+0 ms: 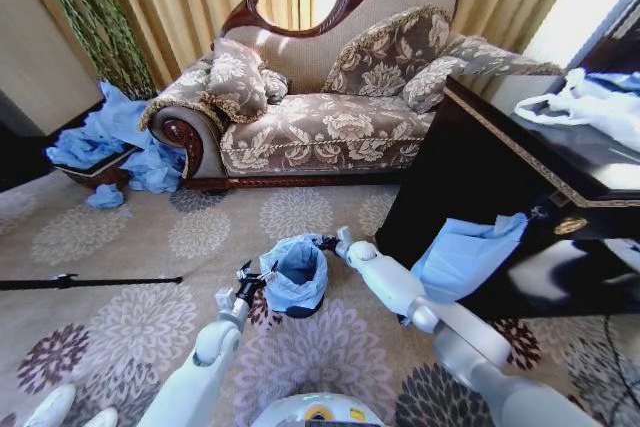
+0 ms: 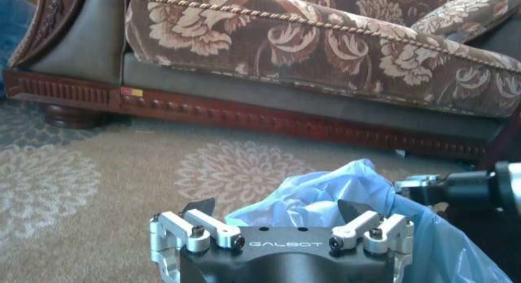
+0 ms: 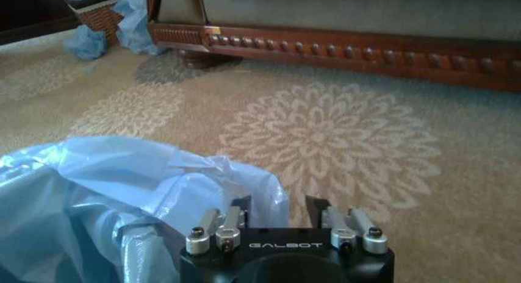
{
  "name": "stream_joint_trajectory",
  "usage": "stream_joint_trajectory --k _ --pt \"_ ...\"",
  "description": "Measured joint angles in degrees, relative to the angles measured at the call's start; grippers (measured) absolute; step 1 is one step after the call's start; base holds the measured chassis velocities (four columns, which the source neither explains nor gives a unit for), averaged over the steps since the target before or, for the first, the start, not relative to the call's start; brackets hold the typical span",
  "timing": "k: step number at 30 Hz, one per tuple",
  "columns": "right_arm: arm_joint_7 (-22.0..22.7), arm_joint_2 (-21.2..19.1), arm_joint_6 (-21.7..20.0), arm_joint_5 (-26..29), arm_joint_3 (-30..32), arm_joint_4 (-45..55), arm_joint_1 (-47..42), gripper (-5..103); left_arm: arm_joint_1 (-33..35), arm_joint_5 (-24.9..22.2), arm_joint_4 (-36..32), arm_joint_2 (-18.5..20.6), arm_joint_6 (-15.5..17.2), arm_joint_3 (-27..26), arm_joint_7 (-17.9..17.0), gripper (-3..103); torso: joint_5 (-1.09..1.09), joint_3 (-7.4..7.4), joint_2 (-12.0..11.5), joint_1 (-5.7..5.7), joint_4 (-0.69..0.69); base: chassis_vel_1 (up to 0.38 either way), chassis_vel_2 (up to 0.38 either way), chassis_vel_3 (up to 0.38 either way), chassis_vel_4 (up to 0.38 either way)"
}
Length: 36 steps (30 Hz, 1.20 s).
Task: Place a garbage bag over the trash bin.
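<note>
Head view: garbage bag (image 1: pixel 297 272) draped over trash bin (image 1: pixel 305 305) on carpet, between both pincers. Left pincer (image 1: pixel 254 276) just beside bag's left edge, jaws apart, holding nothing. Right pincer (image 1: pixel 327 243) touching rim at far right, grip unclear.

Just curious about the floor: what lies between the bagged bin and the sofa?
Bare flowered carpet, nothing more, between the garbage bag on the trash bin and the sofa, in the head view.
</note>
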Motion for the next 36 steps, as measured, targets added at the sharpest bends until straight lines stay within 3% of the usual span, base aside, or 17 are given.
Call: stream_joint_trajectory --k 3,8,14,18,20,22,25,26,27,29,36 --pt "1.96 -2.53 -0.4 1.64 -1.49 3.83 -0.45 60 0.0 -0.1 0.05 0.03 -0.06 -0.01 0.37 100 0.0 0.0 0.0 0.0 0.02 0.0 0.0 0.0 0.0" --pt "3.92 -5.06 -0.55 3.71 -2.47 7.61 -1.34 71 -0.41 -0.21 0.43 0.01 -0.23 -0.06 0.88 100 0.0 0.0 0.0 0.0 -0.01 0.0 0.0 0.0 0.0" --pt "7.83 -9.27 -1.15 7.48 -0.36 17.15 -4.11 96 -1.74 -0.65 1.36 1.02 -0.73 -1.03 3.73 100 0.0 0.0 0.0 0.0 0.0 0.0 0.0 0.0 0.0" --pt "9.59 -10.68 -1.52 8.74 1.23 21.75 -5.88 100 -2.09 0.39 2.0 1.72 -1.46 -1.71 5.71 100 0.0 0.0 0.0 0.0 0.0 0.0 0.0 0.0 0.0" --pt "11.91 -12.37 -1.51 9.93 4.03 27.64 -9.45 100 -2.55 0.4 2.19 2.67 -1.6 -2.44 9.02 100 0.0 0.0 0.0 0.0 0.03 0.0 0.0 0.0 0.0" --pt "12.36 -12.96 -1.43 10.21 4.95 29.16 -10.58 100 -2.86 0.27 2.34 3.0 -1.6 -2.52 10.14 100 0.0 0.0 0.0 0.0 0.02 0.0 0.0 0.0 0.0" --pt "13.49 -15.33 0.65 10.24 9.42 35.1 -15.93 100 -5.08 -1.18 3.88 4.27 -1.48 -2.71 16.39 100 0.0 0.0 0.0 0.0 -0.01 0.0 0.0 0.0 0.0" --pt "13.49 -15.33 0.65 10.24 9.42 35.1 -15.93 100 -5.08 -1.18 3.88 4.27 -1.48 -2.71 16.39 100 0.0 0.0 0.0 0.0 -0.01 0.0 0.0 0.0 0.0" --pt "14.65 -16.51 1.58 10.43 11.93 38.69 -19.16 100 -7.21 -2.37 5.57 5.11 -1.32 -2.67 20.89 100 -0.01 0.0 0.0 0.0 0.0 0.0 0.0 0.0 0.0" --pt "15.69 -18.11 2.63 10.52 16.56 43.94 -25.49 100 -11.42 -4.37 8.5 6.57 -0.28 -1.99 26.38 100 0.0 0.0 0.0 0.0 0.01 0.0 0.0 0.0 0.0" --pt "15.2 -20.07 3.76 8.94 26.53 52.09 -39.99 100 -21.88 -6.59 16.16 7.15 2.86 1.06 30.96 100 0.0 0.0 0.0 0.0 -0.04 0.0 0.0 0.0 0.0"
